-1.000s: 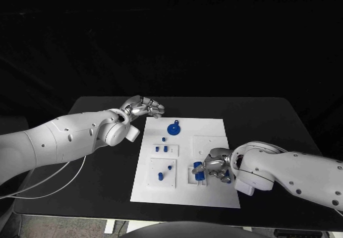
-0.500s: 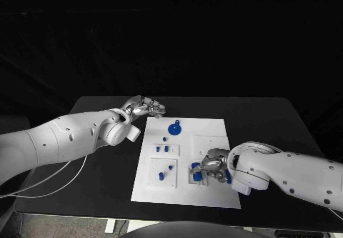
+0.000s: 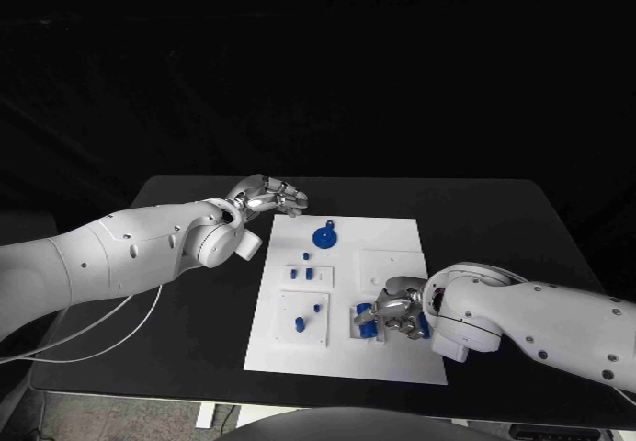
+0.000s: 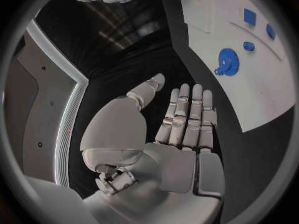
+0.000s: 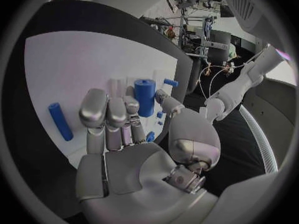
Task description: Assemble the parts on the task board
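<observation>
The white task board (image 3: 384, 248) lies mid-table. My right hand (image 3: 398, 312) is over its near right part. A blue cylinder (image 5: 144, 97) is pinched between this hand's thumb and a fingertip (image 5: 131, 106); the cylinder (image 3: 365, 318) also shows just left of the hand in the head view. A blue rod (image 5: 60, 121) lies flat beside the fingers. A blue gear (image 3: 323, 240) sits at the board's far end. My left hand (image 3: 272, 197) hovers at the far left corner of the board, fingers (image 4: 187, 114) straight and side by side, holding nothing.
Small blue pieces sit in a raised block (image 3: 306, 273) and on another block (image 3: 303, 320) on the board's left half. The blue gear (image 4: 228, 61) and more small pieces (image 4: 249, 17) show beyond the left hand. Black table (image 3: 504, 230) surrounds the board.
The right hand has shifted very slightly at the blue cylinder. The left hand has stayed where it was.
</observation>
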Tool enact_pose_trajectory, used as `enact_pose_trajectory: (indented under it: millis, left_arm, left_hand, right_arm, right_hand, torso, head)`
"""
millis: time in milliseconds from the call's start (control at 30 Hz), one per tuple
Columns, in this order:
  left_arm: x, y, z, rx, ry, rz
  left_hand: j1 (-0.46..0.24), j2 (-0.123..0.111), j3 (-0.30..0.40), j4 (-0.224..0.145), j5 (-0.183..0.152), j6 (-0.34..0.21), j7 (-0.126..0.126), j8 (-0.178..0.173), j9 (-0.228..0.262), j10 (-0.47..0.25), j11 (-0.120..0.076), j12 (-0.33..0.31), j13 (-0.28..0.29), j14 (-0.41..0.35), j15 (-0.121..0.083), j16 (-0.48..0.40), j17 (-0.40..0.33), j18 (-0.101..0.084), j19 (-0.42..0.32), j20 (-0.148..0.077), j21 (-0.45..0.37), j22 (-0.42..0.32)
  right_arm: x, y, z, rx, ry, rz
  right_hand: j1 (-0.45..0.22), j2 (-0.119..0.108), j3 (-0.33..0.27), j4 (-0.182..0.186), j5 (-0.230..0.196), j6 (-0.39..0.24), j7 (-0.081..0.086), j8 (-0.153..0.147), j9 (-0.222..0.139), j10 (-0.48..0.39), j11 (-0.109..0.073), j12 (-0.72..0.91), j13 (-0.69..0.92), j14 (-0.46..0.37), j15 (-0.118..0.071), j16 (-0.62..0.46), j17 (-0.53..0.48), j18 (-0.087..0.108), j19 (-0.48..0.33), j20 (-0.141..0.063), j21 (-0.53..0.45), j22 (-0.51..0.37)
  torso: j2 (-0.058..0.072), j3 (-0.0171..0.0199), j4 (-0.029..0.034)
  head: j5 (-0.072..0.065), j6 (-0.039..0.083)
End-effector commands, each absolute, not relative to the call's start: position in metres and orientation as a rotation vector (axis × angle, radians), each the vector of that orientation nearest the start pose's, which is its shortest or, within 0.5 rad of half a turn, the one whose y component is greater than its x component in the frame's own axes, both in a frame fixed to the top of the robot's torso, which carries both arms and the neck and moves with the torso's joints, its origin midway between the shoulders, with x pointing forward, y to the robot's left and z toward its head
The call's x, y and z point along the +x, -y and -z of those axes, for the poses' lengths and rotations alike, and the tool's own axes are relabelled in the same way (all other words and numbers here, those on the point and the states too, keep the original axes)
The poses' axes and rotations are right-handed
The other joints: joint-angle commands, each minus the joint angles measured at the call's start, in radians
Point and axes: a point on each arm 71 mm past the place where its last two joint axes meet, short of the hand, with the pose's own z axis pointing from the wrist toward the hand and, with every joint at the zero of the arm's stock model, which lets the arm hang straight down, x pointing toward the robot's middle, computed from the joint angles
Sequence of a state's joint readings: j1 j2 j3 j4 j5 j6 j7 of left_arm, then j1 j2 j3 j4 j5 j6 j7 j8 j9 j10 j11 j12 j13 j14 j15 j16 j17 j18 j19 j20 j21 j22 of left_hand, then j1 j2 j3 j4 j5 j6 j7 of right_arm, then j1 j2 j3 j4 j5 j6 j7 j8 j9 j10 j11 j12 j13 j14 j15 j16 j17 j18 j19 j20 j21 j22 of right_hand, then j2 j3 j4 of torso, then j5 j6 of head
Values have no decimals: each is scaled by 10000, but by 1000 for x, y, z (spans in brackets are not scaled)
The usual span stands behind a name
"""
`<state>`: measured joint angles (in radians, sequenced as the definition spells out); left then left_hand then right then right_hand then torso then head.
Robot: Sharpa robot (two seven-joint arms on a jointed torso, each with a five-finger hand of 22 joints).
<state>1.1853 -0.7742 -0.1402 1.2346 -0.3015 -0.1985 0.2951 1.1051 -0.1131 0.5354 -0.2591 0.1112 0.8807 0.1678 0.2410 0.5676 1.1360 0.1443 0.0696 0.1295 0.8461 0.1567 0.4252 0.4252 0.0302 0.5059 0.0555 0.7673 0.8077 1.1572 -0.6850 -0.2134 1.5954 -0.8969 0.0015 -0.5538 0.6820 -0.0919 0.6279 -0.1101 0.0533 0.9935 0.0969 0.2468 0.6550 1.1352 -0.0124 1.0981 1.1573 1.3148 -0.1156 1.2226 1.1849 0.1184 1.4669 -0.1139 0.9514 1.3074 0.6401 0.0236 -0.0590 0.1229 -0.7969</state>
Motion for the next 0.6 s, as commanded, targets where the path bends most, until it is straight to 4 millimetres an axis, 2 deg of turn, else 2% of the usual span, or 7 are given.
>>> enact_pose_trajectory:
  millis: [33, 233, 300, 367, 400, 433, 600]
  left_arm:
    - [517, -254, 239, -8731, -16772, 12517]
    - [517, -253, 239, -8733, -16771, 12512]
    - [517, -254, 239, -8737, -16769, 12504]
    - [517, -254, 240, -8742, -16768, 12493]
    - [517, -254, 239, -8742, -16763, 12490]
    - [517, -254, 239, -8742, -16764, 12490]
    - [517, -254, 240, -8746, -16766, 12484]
  left_hand:
    - [-124, -2, -47, 9, -46, -98, -7, 35, -17, 38, 3, 27, -12, 40, 7, -35, 17, 152, 56, 13, -40, -11]
    - [-126, -2, -49, 11, -47, -100, -6, 36, -19, 37, 4, 26, -14, 39, 8, -38, 20, 152, 56, 14, -42, -10]
    - [-127, -3, -49, 12, -47, -102, -6, 35, -20, 36, 4, 26, -14, 39, 8, -39, 21, 152, 56, 14, -42, -10]
    - [-128, -3, -50, 12, -47, -103, -5, 35, -21, 36, 4, 26, -15, 39, 8, -40, 22, 152, 56, 14, -43, -10]
    - [-128, -4, -50, 12, -47, -104, -5, 34, -21, 35, 4, 26, -15, 39, 8, -41, 22, 152, 56, 14, -43, -10]
    - [-128, -4, -50, 12, -47, -105, -5, 34, -22, 35, 4, 25, -16, 39, 8, -41, 22, 152, 55, 14, -44, -10]
    - [-128, -6, -51, 13, -47, -108, -4, 34, -23, 34, 5, 25, -17, 38, 8, -43, 24, 152, 55, 13, -45, -10]
  right_arm:
    - [403, 123, 298, 1714, -25732, -5654]
    - [406, 123, 298, 1897, -25477, -5657]
    - [406, 123, 298, 1867, -25453, -5650]
    - [406, 123, 298, 1830, -25451, -5655]
    - [406, 123, 298, 1812, -25462, -5670]
    - [406, 123, 298, 1796, -25473, -5677]
    - [406, 124, 298, 1772, -25483, -5723]
  right_hand:
    - [-85, -2, -62, 8, -44, 23, 23, 37, -13, -34, 2, -36, -13, -66, -13, -51, -6, 1434, -3, 54, 42, 165]
    - [-262, -147, -239, -20, -45, 0, 34, 7, -20, -63, 13, -44, -3, -80, -5, -80, -3, 1434, -37, 46, 56, 172]
    - [-649, -164, -715, -76, -44, -28, 43, -17, -15, -97, 6, -47, 12, -96, -5, -91, 17, 1434, -87, 27, 68, 180]
    - [-898, -24, -1302, -441, 0, -58, 2, -40, 1, -156, 21, -52, 35, -132, -24, -112, 41, 1434, -178, -46, 76, 186]
    - [-1013, 53, -1574, -655, -44, -67, 33, -54, 6, -173, -22, -54, 44, -140, -29, -119, 59, 1434, -223, -83, 75, 183]
    - [-1134, 60, -1772, -784, -26, -77, 13, -67, 7, -188, -6, -62, 46, -152, -33, -133, 64, 1434, -255, -102, 70, 179]
    - [-1480, 240, -2448, -1530, -39, -81, 6, -119, 7, -222, -36, -93, 52, -182, -54, -197, 89, 1434, -339, -206, 50, 157]
  torso:
    - [-2, 4, 0]
    - [-1, 0, 4]
    - [0, 1, 6]
    - [2, 1, 6]
    - [2, 1, 6]
    - [4, 1, 1]
    - [1, 2, 0]
  head:
    - [15, -10]
    - [30, -14]
    - [26, -12]
    - [28, -11]
    - [28, -11]
    - [31, -18]
    - [39, -22]
